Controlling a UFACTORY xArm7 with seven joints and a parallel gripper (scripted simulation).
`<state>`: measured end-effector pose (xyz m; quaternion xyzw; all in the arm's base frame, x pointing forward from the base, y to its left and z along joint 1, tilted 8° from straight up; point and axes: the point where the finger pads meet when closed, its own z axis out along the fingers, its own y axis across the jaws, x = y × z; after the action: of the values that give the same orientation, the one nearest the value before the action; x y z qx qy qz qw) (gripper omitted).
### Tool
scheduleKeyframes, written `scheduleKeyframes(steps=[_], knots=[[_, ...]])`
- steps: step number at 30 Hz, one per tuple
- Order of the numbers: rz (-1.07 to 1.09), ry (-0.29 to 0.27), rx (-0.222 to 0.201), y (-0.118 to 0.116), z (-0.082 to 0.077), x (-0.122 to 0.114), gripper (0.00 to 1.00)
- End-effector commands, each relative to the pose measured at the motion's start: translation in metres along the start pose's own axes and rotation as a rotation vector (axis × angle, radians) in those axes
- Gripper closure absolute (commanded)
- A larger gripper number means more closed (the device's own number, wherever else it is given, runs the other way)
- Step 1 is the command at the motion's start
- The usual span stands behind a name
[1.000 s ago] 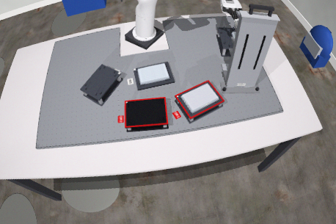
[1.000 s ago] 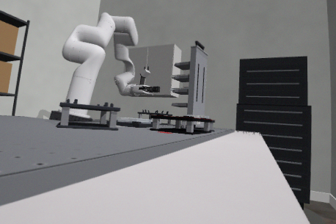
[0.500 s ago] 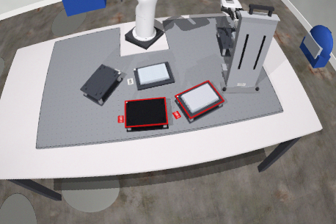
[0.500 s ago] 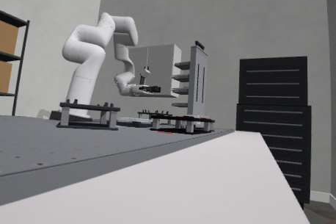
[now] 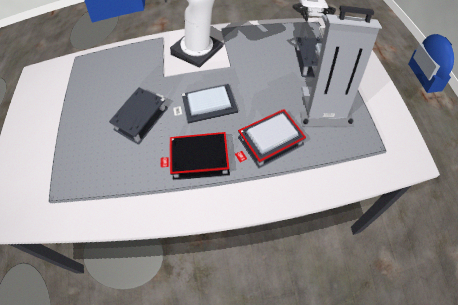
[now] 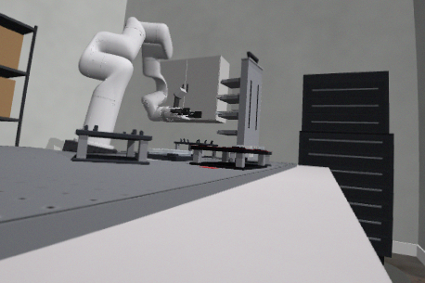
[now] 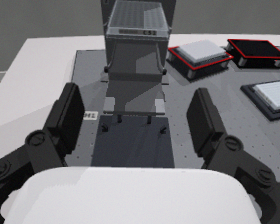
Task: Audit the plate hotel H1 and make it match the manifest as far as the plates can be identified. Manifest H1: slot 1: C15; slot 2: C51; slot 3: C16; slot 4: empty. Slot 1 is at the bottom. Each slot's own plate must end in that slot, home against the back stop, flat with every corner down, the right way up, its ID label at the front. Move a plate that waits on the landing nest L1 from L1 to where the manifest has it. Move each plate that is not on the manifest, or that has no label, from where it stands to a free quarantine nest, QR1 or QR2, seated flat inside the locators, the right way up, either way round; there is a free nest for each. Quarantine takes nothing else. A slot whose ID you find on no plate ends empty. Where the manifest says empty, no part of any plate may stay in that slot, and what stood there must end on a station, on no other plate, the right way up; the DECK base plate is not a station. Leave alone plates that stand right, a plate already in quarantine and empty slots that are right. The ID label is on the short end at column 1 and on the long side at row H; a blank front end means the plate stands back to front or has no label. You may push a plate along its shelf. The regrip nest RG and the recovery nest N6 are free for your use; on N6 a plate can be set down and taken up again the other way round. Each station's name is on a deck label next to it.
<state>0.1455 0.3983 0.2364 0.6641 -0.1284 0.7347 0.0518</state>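
Observation:
The plate hotel H1 (image 5: 340, 66) is a grey tower at the back right of the deck. In the wrist view the hotel (image 7: 136, 75) faces me. A clear plate (image 7: 138, 17) sits on an upper shelf, with a label strip (image 7: 141, 31) at its front that is too small to read. The shelves (image 7: 135, 102) below it look empty. My gripper (image 7: 136, 98) is open and empty, level with the shelves and a short way in front of them. It also shows in the overhead view (image 5: 312, 11) and the side view (image 6: 190, 113).
A red-rimmed quarantine nest (image 5: 272, 133) holds a pale plate, and the other red-rimmed nest (image 5: 199, 153) is empty. A dark nest (image 5: 209, 101) near the arm base holds a pale plate. A tilted dark nest (image 5: 137, 113) stands empty at the left.

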Motion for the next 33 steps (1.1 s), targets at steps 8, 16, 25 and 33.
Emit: scheduleKeyframes(steps=[8, 16, 25, 33], knots=[[0.003, -0.001, -0.001, -0.001, -0.015, 0.001, 0.0], [0.003, -0.001, -0.001, -0.001, -0.029, 0.001, 0.0], [0.003, -0.001, -0.001, -0.001, -0.04, 0.001, 0.0], [0.003, -0.002, -0.001, -0.001, -0.054, 0.001, 0.0]])
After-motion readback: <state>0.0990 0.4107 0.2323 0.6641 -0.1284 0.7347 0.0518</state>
